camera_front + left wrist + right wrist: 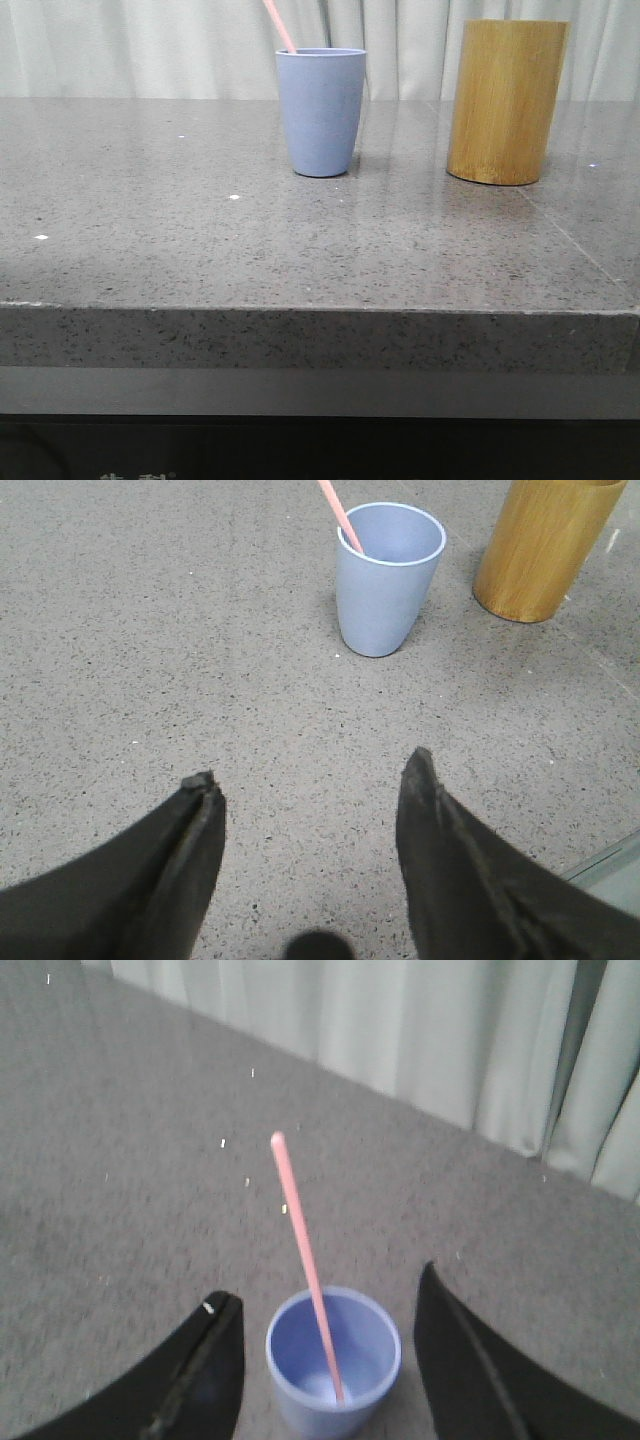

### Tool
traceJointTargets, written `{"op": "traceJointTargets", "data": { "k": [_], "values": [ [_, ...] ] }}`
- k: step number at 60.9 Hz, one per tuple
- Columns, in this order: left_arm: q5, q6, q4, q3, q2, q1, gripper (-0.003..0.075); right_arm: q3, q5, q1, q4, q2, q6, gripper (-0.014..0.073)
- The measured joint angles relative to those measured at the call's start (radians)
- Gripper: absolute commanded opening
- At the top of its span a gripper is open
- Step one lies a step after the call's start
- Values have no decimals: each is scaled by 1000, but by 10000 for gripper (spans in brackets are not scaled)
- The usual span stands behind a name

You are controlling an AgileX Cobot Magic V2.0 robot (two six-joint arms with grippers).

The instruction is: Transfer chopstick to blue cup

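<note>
The light blue cup stands upright on the grey stone table, toward the back middle. A pale pink chopstick leans out of it to the left. Both show in the left wrist view: the cup and the chopstick. From above in the right wrist view the chopstick rests inside the cup. My left gripper is open and empty, above bare table in front of the cup. My right gripper is open, above the cup, touching nothing. Neither gripper shows in the front view.
A taller yellow-brown bamboo cylinder stands to the right of the cup, also in the left wrist view. Pale curtains hang behind the table. The table's front edge runs across the front view.
</note>
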Motion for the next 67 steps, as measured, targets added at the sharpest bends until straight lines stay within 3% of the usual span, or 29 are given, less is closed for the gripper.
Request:
{"op": "traceJointTargets", "data": {
  "k": [9,19,31,60,67],
  "values": [
    [0,0,0,0,0,0,389,2,330,-11,-50,-104,15,411],
    [4,0,0,0,0,0,389,93,504,-105,-58,-242,81,411],
    [5,0,0,0,0,0,389,274,490,-217,-68,-448,109,411],
    [5,0,0,0,0,0,389,592,370,-233,14,-860,113,411],
    [5,0,0,0,0,0,355,607,355,-233,0,-889,115,355]
  ]
}}
